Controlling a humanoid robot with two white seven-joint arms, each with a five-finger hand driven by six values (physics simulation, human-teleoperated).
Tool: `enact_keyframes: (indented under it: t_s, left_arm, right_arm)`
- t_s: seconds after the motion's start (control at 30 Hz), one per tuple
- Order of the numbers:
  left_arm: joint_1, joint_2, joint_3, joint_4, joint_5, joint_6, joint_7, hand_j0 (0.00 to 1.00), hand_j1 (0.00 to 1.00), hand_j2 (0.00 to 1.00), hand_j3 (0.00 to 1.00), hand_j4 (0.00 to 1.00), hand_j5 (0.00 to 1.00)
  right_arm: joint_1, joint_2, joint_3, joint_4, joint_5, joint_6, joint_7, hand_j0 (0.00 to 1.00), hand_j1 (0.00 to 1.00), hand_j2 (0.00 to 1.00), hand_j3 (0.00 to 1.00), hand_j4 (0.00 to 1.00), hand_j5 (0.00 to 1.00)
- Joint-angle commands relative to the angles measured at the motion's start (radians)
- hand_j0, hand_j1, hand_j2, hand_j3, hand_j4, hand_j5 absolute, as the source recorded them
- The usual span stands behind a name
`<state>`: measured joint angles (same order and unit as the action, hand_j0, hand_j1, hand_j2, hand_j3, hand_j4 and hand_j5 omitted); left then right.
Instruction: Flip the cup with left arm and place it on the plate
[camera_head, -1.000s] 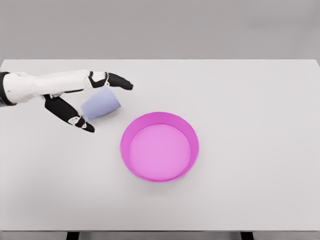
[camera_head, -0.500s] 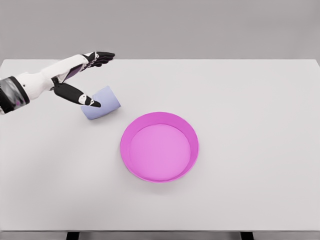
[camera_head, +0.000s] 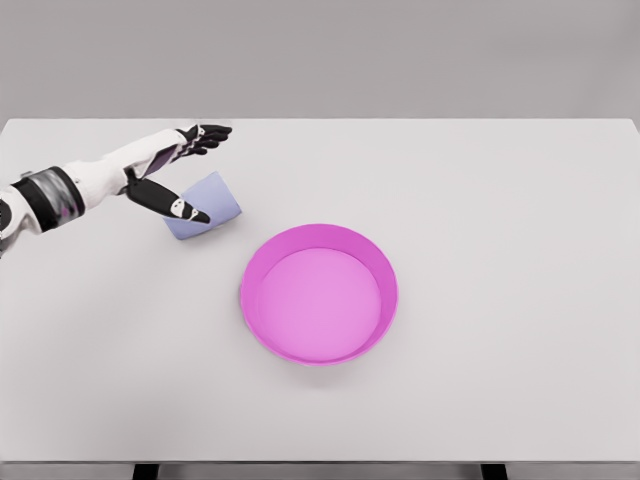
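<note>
Fingers (camera_head: 205, 133) of the left hand (camera_head: 172, 165) are spread apart and hold nothing: the thumb reaches down across the near side of the cup (camera_head: 203, 205), its dark tip over the cup's wall, while the other digits stretch out past the cup's far side, toward the far edge of the surface (camera_head: 500, 400). Whether the thumb actually touches the cup cannot be told. Nearest of all, the pink plate (camera_head: 319, 293) sits around the middle of the surface, centred between its left and right, round and with a raised rim. Beyond it, toward the far left corner, the pale lavender cup lies tipped on its side, near the plate but clear of it. Farther left, the white arm with its dark wrist band comes in over the left edge.
</note>
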<state>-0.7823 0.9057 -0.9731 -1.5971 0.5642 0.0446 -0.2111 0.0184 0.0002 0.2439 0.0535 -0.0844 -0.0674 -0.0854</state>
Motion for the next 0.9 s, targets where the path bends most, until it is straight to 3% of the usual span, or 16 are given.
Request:
enact_keyframes:
  t_s: [0.0, 0.27, 0.7, 0.87]
  left_arm:
    - [0.0, -0.019, -0.001, 0.02, -0.01, 0.003, 0.001, 1.0, 1.0, 1.0, 1.0, 1.0, 1.0]
    - [0.0, -0.05, 0.001, 0.051, -0.012, 0.115, 0.007, 1.0, 1.0, 1.0, 1.0, 1.0, 1.0]
    - [-0.002, -0.057, 0.005, 0.072, -0.013, 0.116, 0.01, 1.0, 1.0, 1.0, 1.0, 1.0, 1.0]
    - [-0.002, -0.082, 0.004, 0.105, -0.056, 0.121, 0.01, 1.0, 1.0, 1.0, 1.0, 1.0, 1.0]
  right_arm:
    - [0.0, 0.0, 0.0, 0.0, 0.0, 0.0, -0.001, 1.0, 1.0, 1.0, 1.0, 1.0, 1.0]
    - [0.0, 0.0, 0.0, 0.0, 0.0, 0.0, 0.001, 1.0, 1.0, 1.0, 1.0, 1.0, 1.0]
    - [0.0, 0.0, 0.0, 0.0, 0.0, 0.0, 0.001, 1.0, 1.0, 1.0, 1.0, 1.0, 1.0]
    - [0.0, 0.0, 0.0, 0.0, 0.0, 0.0, -0.001, 1.0, 1.0, 1.0, 1.0, 1.0, 1.0]
